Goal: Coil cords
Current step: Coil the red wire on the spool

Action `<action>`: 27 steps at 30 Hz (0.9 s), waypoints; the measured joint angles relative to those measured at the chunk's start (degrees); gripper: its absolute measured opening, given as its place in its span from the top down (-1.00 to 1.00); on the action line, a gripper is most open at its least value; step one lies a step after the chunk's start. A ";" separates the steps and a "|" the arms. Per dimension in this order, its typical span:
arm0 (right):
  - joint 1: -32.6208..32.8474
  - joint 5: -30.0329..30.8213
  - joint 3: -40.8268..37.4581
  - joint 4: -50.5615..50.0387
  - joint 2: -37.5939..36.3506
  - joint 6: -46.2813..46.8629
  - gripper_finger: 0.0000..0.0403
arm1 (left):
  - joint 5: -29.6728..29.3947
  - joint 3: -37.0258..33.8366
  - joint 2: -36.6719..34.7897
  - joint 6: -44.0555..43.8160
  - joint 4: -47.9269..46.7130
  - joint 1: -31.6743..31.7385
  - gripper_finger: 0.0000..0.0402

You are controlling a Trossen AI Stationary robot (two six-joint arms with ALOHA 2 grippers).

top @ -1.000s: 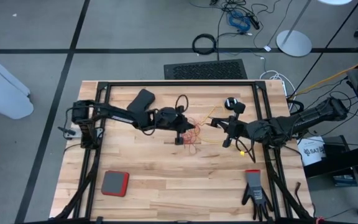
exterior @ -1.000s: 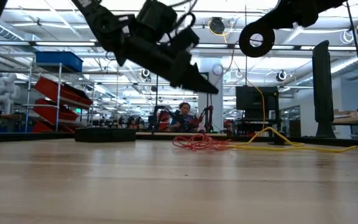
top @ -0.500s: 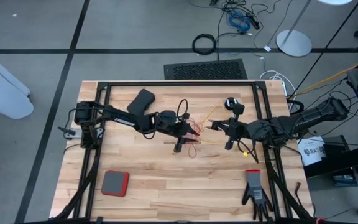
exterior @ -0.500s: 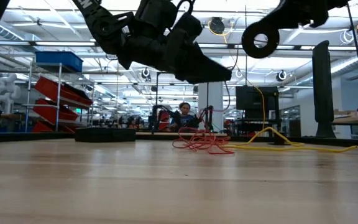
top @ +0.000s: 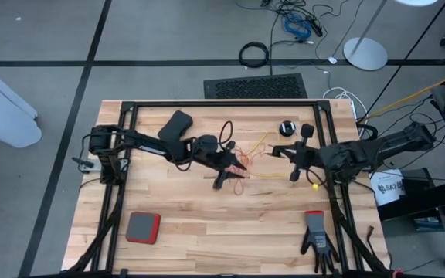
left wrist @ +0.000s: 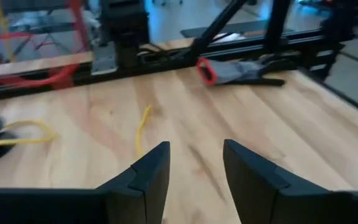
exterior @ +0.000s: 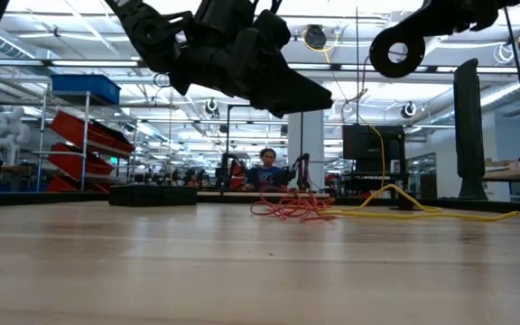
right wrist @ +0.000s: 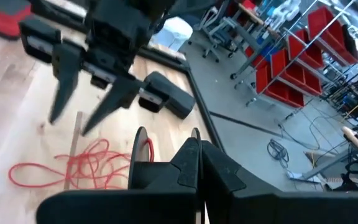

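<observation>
Since the cords (top: 247, 164) sprawl as light, springy tangles at the surface (top: 207, 224) centre, I'd pinch a bunched strand, the left hand (top: 228, 173) hovering open and empty at nine o'clock, the right hand (top: 297, 152) shut at three o'clock.
</observation>
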 joint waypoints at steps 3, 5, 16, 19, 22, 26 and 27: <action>0.00 -4.08 0.01 0.08 -1.77 -0.19 1.00 | -2.24 0.00 -0.01 0.50 -1.28 0.92 0.22; 0.04 -5.65 0.01 0.07 -2.33 0.24 1.00 | -2.63 0.00 -0.29 0.43 -1.45 1.52 0.22; 0.02 -10.43 0.00 2.28 1.45 1.82 1.00 | -3.41 1.47 -2.73 0.02 10.77 1.46 0.22; -0.07 -11.62 0.00 5.12 3.95 1.04 1.00 | -5.82 2.81 -2.73 0.81 11.10 0.71 0.22; -0.13 -11.63 0.00 9.23 6.57 -0.83 1.00 | -7.04 3.76 -2.73 2.17 11.18 -0.16 0.22; -0.39 -11.49 0.00 12.80 9.28 -3.14 1.00 | -8.39 4.48 -2.73 2.25 11.18 -0.72 0.22; -0.60 -11.50 0.00 13.41 9.73 -3.29 1.00 | -8.39 4.49 -2.73 2.23 11.18 -0.84 0.22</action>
